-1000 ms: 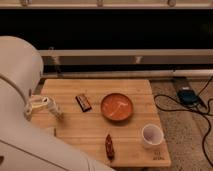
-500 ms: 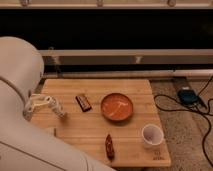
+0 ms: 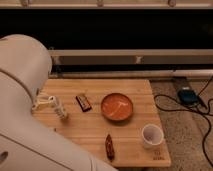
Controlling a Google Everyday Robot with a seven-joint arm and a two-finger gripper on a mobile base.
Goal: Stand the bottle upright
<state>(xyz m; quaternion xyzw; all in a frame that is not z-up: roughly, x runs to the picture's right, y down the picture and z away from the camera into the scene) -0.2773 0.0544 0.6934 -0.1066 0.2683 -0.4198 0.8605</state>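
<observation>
Closest to you, the robot's own white arm (image 3: 22,95) fills the lower left and hides the near left corner of the wooden table (image 3: 90,126), so you cannot see what lies there. Near the table's front edge, a small reddish-brown bottle (image 3: 109,146) lies on its side, its long axis running roughly front to back. It is too small and dim for you to make out a cap or label, or which end is the neck. Just to its right, apart from it, a white cup (image 3: 151,135) stands upright.

Farther back on the left, the gripper (image 3: 52,106) hangs well above the table's left side, partly merged with the pale arm behind it. It is shut, but you cannot tell whether it is holding anything. The bottle is well apart from it, nearer the camera and to its right.

Beside the gripper, to its right, lies a dark bar (image 3: 83,102), then an orange bowl (image 3: 117,106) around mid-table. Beyond the table's right edge, a bluish box (image 3: 187,95) and dark cables (image 3: 206,131) lie on the floor. The background past the pale rail (image 3: 130,53) is black.
</observation>
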